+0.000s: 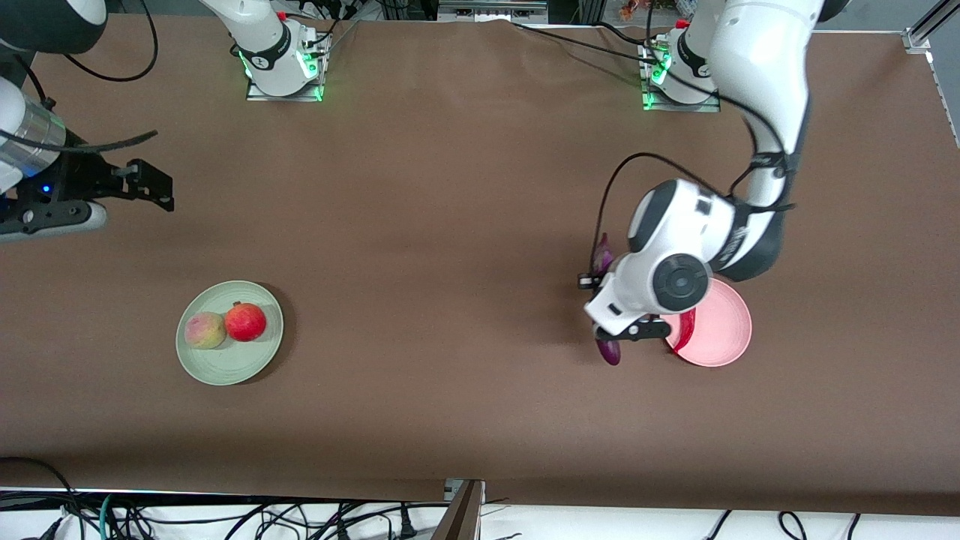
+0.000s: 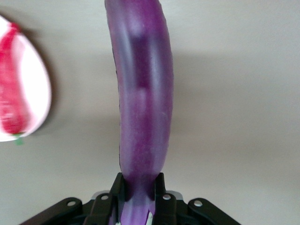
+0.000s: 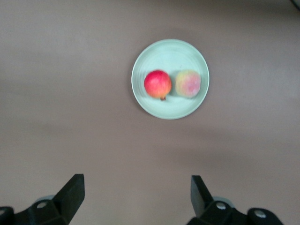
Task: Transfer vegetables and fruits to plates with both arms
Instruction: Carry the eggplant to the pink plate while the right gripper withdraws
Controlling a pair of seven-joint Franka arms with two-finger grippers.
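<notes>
Fruit is settled at the right arm's end of the table: the peach point(image 1: 205, 330) and the red pomegranate-like fruit point(image 1: 245, 322) sit touching on the green plate point(image 1: 259, 358). My right gripper point(image 3: 136, 197) waits high over bare table near there, jaws spread wide and holding nothing.

Toward the left arm's end, my left gripper point(image 2: 139, 199) is clamped on the eggplant point(image 2: 143, 93) about a third of the way from one end, so a longer and a shorter part jut out on either side of my fingers over the brown table point(image 1: 465, 225), just beside the pink plate point(image 1: 724, 330). The red chili pepper point(image 1: 685, 330) already lies on that plate, along its rim.

I judge the eggplant firm but glossy and slick, and with my grip off its middle the long free end could lever it round or let it slip. A hold nearer its middle would balance better. From here the free length has to swing over the plate, clear of the chili.
</notes>
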